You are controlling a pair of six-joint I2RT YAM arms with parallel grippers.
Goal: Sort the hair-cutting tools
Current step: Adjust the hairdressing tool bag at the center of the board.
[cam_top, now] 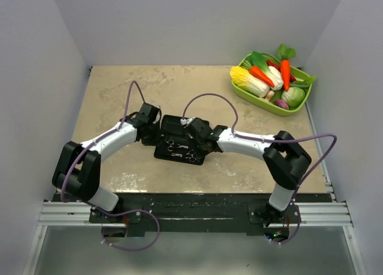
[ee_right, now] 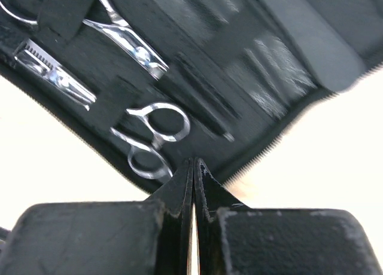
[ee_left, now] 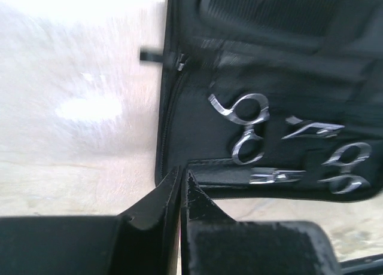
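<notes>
Left gripper [ee_left: 181, 182] is sitting with its jaws pressed together on nothing, tips at the lower edge of the open black case [ee_left: 191, 66], while the right gripper [ee_right: 193, 167] is likewise resting fully closed and empty at the case's zipped rim. Both arms are crowding the case at mid-frame of the top view, leaving bare table [cam_top: 114, 101] lying open toward the upper left. Inside the case, one pair of scissors [ee_left: 248, 128] and a second pair [ee_left: 341, 164] are lying side by side, and the green basket [cam_top: 260, 99] at upper right is holding toy vegetables [cam_top: 263, 78].
</notes>
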